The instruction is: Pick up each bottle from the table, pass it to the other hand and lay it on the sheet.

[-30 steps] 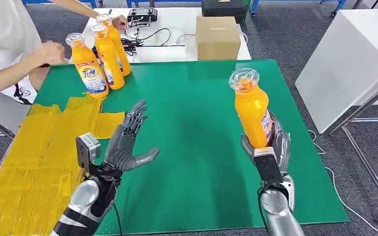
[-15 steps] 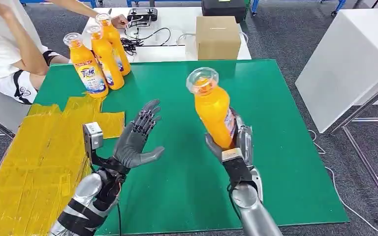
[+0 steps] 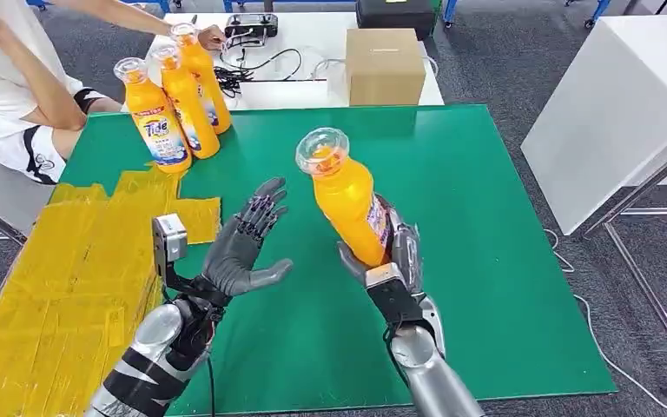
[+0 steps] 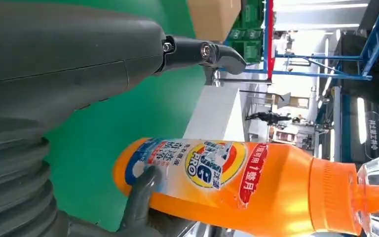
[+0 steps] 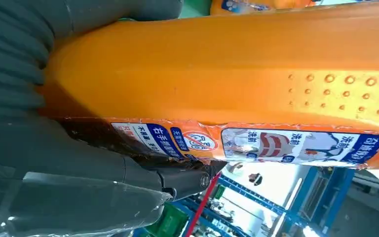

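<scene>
The right hand (image 3: 389,261) grips an orange bottle (image 3: 348,199) by its base, tilted toward the left hand (image 3: 241,248), which is spread wide, holding nothing, just beside it above the green counter (image 3: 486,261). Beyond the left hand lies the yellow sheet (image 3: 61,278); farther off stand three bottles (image 3: 174,104), a cardboard box (image 3: 384,66) and a seated person (image 3: 9,95).

Orange bottle (image 3: 348,201) tilted, aloft; sheet (image 3: 69,278) yellow.

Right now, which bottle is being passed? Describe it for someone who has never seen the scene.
Find the green table. Above its middle, the right hand grips an orange bottle by its base. It alone is off the table, tilted toward the left hand; the other bottles stand at the far-left corner.
</scene>
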`<state>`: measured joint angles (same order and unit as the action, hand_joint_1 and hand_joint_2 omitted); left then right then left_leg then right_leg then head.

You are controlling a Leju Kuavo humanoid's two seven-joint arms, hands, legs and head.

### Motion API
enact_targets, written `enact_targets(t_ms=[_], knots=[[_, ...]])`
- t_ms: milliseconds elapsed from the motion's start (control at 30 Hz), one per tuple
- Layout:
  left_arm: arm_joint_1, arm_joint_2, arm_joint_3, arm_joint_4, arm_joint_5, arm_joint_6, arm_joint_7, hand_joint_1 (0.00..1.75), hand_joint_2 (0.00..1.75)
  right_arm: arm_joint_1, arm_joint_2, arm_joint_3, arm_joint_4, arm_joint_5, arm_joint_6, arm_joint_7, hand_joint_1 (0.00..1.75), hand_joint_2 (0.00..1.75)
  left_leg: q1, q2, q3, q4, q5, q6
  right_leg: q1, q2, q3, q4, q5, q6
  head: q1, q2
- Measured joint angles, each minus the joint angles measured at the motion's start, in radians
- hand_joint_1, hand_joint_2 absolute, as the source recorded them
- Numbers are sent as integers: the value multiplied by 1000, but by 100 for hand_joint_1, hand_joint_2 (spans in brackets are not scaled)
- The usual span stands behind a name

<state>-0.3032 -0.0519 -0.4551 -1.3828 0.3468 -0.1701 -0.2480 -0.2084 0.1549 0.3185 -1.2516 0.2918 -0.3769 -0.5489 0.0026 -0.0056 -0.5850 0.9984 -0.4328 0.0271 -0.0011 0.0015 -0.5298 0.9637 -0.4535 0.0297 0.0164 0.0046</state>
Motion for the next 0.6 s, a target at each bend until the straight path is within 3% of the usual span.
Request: enact_targets(t_ms=[600], knots=[[-30, 3, -12, 16, 71, 14, -11, 0, 175, -39, 55, 180, 130, 14, 32, -37, 175, 175, 0, 0, 0, 0, 0, 0, 0, 0, 0, 0, 0, 0, 0, 0]])
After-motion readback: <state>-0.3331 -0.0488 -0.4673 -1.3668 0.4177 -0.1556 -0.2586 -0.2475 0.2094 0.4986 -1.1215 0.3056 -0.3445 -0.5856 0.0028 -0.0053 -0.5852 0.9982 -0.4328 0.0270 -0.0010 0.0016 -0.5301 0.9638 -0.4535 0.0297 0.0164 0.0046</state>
